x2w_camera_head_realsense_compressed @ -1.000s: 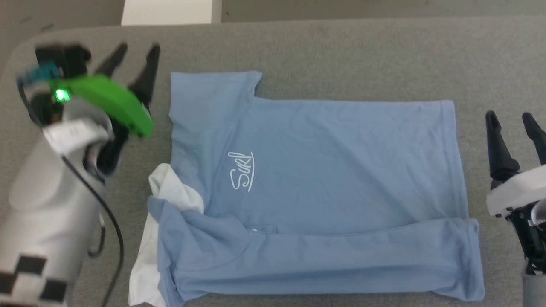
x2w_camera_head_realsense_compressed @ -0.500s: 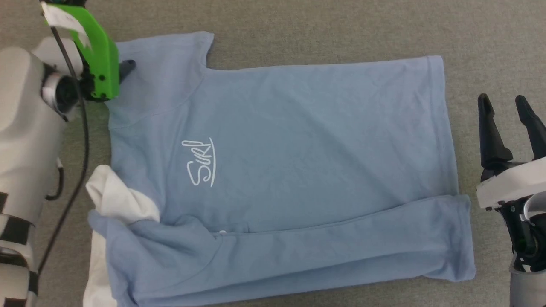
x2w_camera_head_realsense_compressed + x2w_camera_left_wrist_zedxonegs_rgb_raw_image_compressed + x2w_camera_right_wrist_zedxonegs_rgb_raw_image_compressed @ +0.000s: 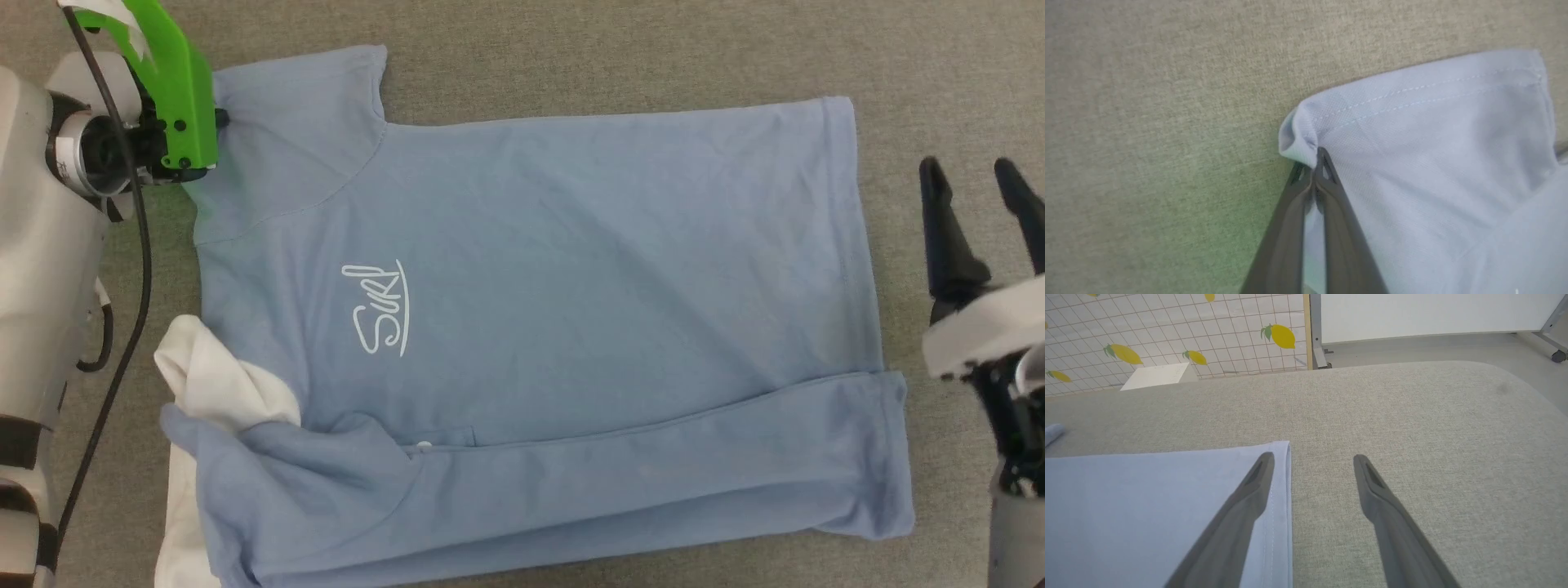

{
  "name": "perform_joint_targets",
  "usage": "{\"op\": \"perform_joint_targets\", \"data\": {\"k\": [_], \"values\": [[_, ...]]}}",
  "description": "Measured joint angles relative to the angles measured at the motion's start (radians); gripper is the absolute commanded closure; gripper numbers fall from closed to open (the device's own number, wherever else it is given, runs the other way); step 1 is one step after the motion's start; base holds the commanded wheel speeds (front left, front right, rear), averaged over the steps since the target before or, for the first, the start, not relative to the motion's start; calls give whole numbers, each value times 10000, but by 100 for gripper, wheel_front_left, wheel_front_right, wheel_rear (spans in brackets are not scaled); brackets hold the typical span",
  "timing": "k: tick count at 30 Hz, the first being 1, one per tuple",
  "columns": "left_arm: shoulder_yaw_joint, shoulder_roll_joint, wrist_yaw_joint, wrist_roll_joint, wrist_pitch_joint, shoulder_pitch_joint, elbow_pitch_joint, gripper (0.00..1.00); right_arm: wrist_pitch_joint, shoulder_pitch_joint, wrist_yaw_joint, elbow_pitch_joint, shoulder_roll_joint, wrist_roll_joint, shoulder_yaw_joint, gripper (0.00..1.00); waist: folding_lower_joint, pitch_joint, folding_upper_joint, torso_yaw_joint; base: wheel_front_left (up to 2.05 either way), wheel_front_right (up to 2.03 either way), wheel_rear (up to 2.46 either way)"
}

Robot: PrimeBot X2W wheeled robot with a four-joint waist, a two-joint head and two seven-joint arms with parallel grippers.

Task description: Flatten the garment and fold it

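The light-blue garment (image 3: 571,310) lies spread on the grey surface, with white script on its chest and a white patch (image 3: 216,384) at its lower left. Its near long edge is folded over in a band (image 3: 653,465). My left gripper (image 3: 1316,157) is shut on the corner of the sleeve hem (image 3: 1298,130), which bunches at the fingertips; in the head view that gripper (image 3: 219,121) sits at the garment's upper left corner under a green wrist mount. My right gripper (image 3: 971,175) stands open beside the garment's right edge, and in the right wrist view the gripper (image 3: 1312,459) straddles the hem corner (image 3: 1284,457).
The grey felt surface (image 3: 571,49) extends around the garment. Beyond its far edge in the right wrist view are a white box (image 3: 1155,375), a lemon-print grid wall (image 3: 1167,330) and a metal frame leg with a caster (image 3: 1555,355).
The head camera tilted down and shifted. My left gripper moved from beside the garment onto its upper left sleeve corner and closed on it. The right gripper stayed open, roughly in place.
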Motion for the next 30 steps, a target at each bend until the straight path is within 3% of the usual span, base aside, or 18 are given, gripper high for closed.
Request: {"op": "perform_joint_targets", "data": {"k": [4,12,19,24,30], "values": [[174,33,25,-219,58,124,-407,100,1440,-967,0,75,-451,-50,182,0,0,-10,0,62,0,0,0],[428,148,318,-596,238,360,-1542,100,5599,-3244,-2,993,-1060,-401,746,0,0,153,0,232,0,0,0],[497,245,422,-640,349,406,-2579,100,8082,-4285,0,1597,-1471,-734,1363,0,0,532,0,511,0,0,0],[614,403,424,-702,351,405,-3206,100,8744,-4594,0,1791,-1611,-968,1538,0,0,899,0,678,0,0,0],[717,585,435,-782,395,405,-3868,100,8677,-4665,-4,1910,-1455,-1001,1726,0,-1,1281,0,830,0,0,0]]}}
